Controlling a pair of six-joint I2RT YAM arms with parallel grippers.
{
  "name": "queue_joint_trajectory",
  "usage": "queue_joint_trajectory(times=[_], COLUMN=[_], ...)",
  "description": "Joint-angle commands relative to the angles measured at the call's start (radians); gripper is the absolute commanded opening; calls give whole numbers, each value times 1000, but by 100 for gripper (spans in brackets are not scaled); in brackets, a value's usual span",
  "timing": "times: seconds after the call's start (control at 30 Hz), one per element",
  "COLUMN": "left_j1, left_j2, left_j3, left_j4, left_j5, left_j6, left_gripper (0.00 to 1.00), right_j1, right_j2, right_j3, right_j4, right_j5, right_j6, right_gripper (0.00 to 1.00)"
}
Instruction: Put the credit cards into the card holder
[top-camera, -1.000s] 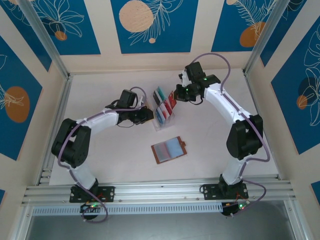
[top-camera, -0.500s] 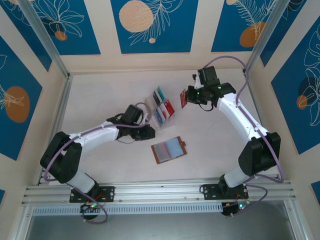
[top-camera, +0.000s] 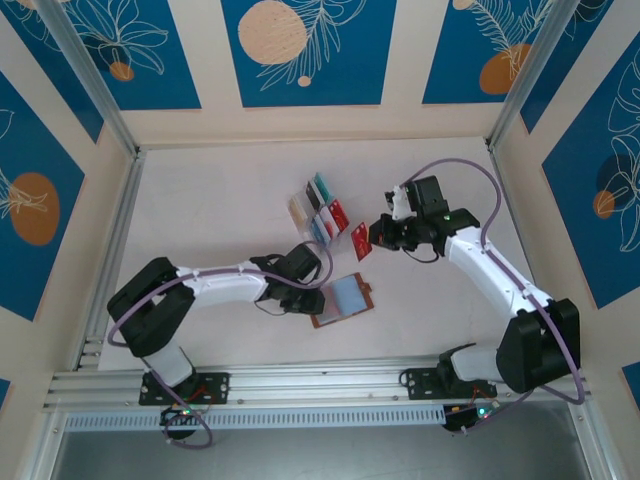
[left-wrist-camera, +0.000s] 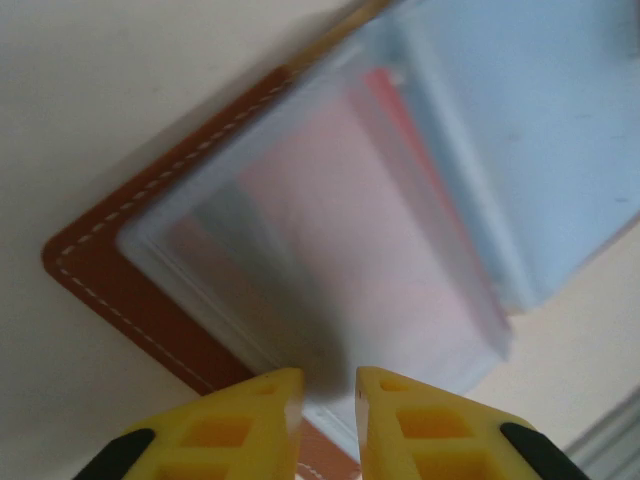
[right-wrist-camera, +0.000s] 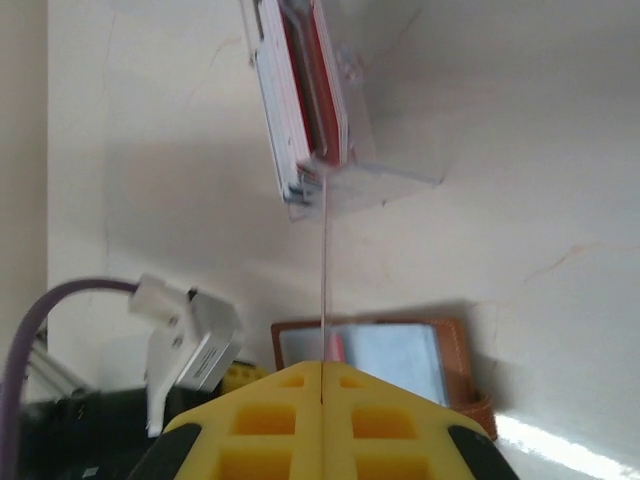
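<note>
The right gripper (top-camera: 370, 240) is pinched tight on a red card (top-camera: 358, 241) that sticks out edge-on past its fingertips. A clear rack (top-camera: 322, 218) with the other credit cards (top-camera: 318, 205) stands just beyond that card's far end. The brown card holder (top-camera: 345, 298) lies open on the table (top-camera: 220, 200), off to the left of the right gripper and nearer the arm bases. The left gripper (top-camera: 308, 297) is down right at that holder's left edge, yellow fingers (left-wrist-camera: 240, 420) a narrow gap apart over the clear pockets and stitched leather corner - whether they nip the edge, I cannot tell.
</note>
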Motion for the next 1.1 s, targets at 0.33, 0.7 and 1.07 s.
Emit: queue_joint_trajectory(times=[0.33, 0.7, 1.07], left_j1=[-4, -4, -3], left_j2=[32, 50, 47], left_j3=[-39, -44, -49], left_j4=[-45, -42, -37], left_j5=[-93, -83, -77], left_j6=[1, 12, 7], left_gripper=[18, 16, 16], right_j1=[5, 39, 74], right_j2=[-51, 23, 103], right_j3=[-242, -371, -375], right_j4=[178, 293, 320], right_j5=[-244, -306, -305], right_j6=[77, 123, 108], right_gripper=[0, 0, 0])
